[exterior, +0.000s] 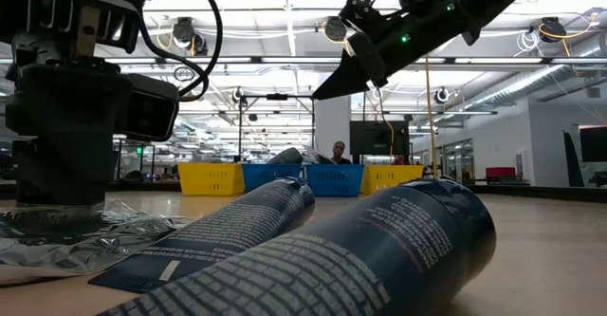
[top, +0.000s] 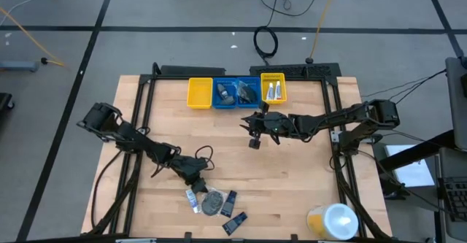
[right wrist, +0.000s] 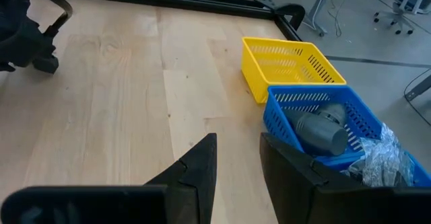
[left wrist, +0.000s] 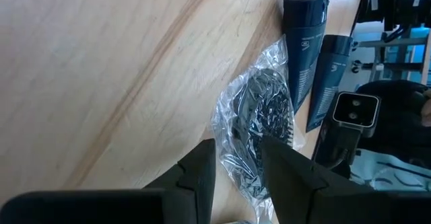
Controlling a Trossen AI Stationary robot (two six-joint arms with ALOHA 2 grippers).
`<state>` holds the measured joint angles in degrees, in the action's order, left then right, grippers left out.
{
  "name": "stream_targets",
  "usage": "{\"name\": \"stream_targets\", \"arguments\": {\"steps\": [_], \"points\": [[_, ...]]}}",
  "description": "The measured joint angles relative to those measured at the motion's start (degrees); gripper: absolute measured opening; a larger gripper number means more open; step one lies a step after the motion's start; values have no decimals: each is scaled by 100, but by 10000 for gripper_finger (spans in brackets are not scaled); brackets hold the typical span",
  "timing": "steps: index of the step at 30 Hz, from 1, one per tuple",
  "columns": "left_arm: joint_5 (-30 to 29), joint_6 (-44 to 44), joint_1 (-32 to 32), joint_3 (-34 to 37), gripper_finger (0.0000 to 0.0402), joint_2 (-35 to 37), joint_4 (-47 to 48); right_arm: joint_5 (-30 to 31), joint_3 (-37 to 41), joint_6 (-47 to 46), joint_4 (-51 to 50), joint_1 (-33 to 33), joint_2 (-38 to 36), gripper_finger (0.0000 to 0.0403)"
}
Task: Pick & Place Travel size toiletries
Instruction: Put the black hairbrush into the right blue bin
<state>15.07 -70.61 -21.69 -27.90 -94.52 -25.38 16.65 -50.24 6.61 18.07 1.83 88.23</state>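
Observation:
Near the table's front edge lie several travel size toiletries: a small pale tube (top: 193, 198), a round black piece in clear crinkled wrap (top: 213, 201) (left wrist: 259, 113) and two dark blue tubes (top: 230, 203) (top: 235, 223). My left gripper (top: 200, 182) (left wrist: 237, 150) is low over the table and open, slanting down. Its fingers stand either side of the wrap's near edge. My right gripper (top: 246, 128) (right wrist: 239, 157) hangs open and empty above the table, in front of the bins. My left gripper has its two fingers (left wrist: 202, 167) on either side of the wrapped round piece's near edge (left wrist: 236, 133), slanting down from the table's left. The piece lies flat on the table. I cannot tell whether the fingers touch the wrap.
At the far edge stand a yellow bin (top: 199, 92), two blue bins (top: 236, 93) holding grey items and plastic, and a second yellow bin (top: 273, 90) with white tubes. A large yellow container with a white lid (top: 332, 221) lies front right. A small camera (left wrist: 353, 109) sits beyond the dark tubes.

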Motion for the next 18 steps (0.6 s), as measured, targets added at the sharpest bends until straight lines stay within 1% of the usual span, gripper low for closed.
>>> {"name": "stream_targets", "arguments": {"steps": [13,15,18], "points": [[-222,129,-24,9,119,-4,16,-1,0,12,4,0,0,105],[-216,134,-24,9,108,-4,19,-1,0,12,4,0,0,105],[-213,235,-24,11,65,-7,19,-1,0,12,4,0,0,105]]}}
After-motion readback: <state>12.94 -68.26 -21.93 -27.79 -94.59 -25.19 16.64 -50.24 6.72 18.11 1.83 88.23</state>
